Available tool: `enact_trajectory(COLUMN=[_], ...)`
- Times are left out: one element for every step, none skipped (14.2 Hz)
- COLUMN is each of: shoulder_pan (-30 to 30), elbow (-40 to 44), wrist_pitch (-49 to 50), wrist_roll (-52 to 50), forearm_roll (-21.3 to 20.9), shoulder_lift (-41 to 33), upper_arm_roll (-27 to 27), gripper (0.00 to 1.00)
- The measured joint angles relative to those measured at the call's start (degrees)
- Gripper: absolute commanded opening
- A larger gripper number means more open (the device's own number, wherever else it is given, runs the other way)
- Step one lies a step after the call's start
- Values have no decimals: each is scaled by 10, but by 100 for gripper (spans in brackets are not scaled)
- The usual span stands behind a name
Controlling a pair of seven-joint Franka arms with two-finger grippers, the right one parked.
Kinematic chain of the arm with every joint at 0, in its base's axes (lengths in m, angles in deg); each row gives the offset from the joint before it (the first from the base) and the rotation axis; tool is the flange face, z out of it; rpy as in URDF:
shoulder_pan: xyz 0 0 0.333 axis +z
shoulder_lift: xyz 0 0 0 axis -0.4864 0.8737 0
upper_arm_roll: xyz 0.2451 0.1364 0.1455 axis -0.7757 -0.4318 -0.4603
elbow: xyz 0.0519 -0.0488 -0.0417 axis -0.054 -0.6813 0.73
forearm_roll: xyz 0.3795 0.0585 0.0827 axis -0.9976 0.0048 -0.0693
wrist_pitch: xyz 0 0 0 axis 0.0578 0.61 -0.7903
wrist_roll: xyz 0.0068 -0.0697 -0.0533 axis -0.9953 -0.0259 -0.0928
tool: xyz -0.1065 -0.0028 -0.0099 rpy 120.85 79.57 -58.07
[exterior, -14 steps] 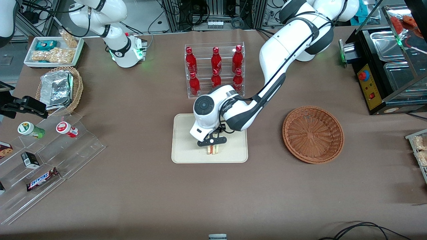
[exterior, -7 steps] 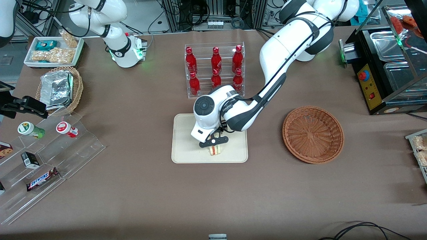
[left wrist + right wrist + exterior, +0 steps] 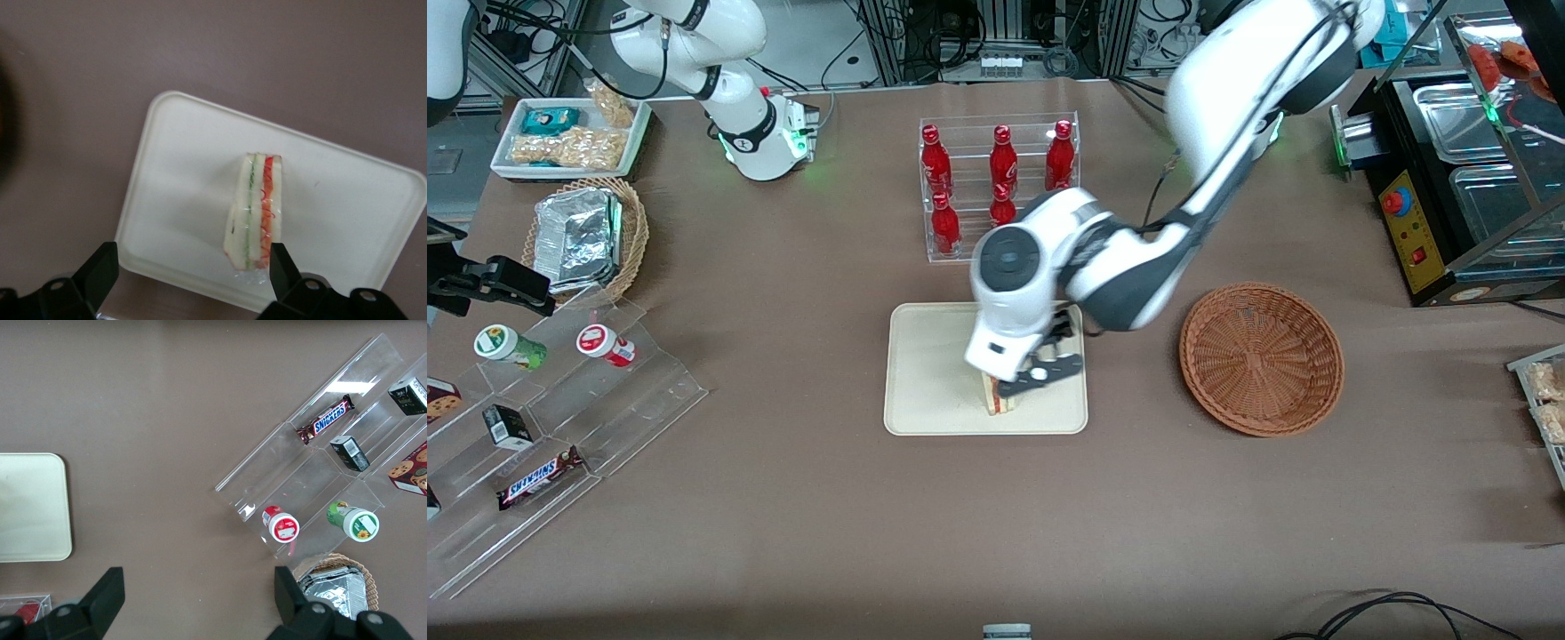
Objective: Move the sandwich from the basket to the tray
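The sandwich [image 3: 1000, 404] stands on its edge on the cream tray [image 3: 925, 391], near the tray's middle. My gripper [image 3: 1042, 373] hangs above it, slightly toward the basket, open and holding nothing. In the left wrist view the sandwich [image 3: 257, 210] shows its green and red layers on the tray [image 3: 180, 173]. It lies below the open gripper [image 3: 190, 277], close to one fingertip [image 3: 279, 261]. The reddish-brown basket [image 3: 1261, 358] sits empty beside the tray, toward the working arm's end. A corner of the tray [image 3: 33, 507] shows in the right wrist view.
A clear rack of red bottles [image 3: 999, 182] stands just farther from the camera than the tray. Toward the parked arm's end are an acrylic snack display [image 3: 543, 400], a tan basket of foil packs [image 3: 587, 236] and a white snack tray [image 3: 569, 138]. A black appliance [image 3: 1449, 178] stands at the working arm's end.
The gripper has risen off the sandwich and shifted toward the basket, with the arm swinging upward. The sandwich stays on the tray.
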Motion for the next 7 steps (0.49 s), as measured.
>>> enact_trajectory(shoulder_pan=[24, 50, 81, 113, 149, 186, 221], elbow=[-1, -4, -12, -25, -46, -71, -98], wrist_pitch=[20, 44, 65, 82, 96, 107, 114], wrist_roll=[22, 49, 86, 126, 167, 205, 240], forearm_roll=[18, 37, 59, 80, 97, 105, 109], shoulder_lift=[-19, -37, -56, -77, -101, -126, -149], upper_arm_roll=[-1, -1, -1, -2, -2, -2, -2], gripper=[100, 100, 100, 100, 100, 100, 100])
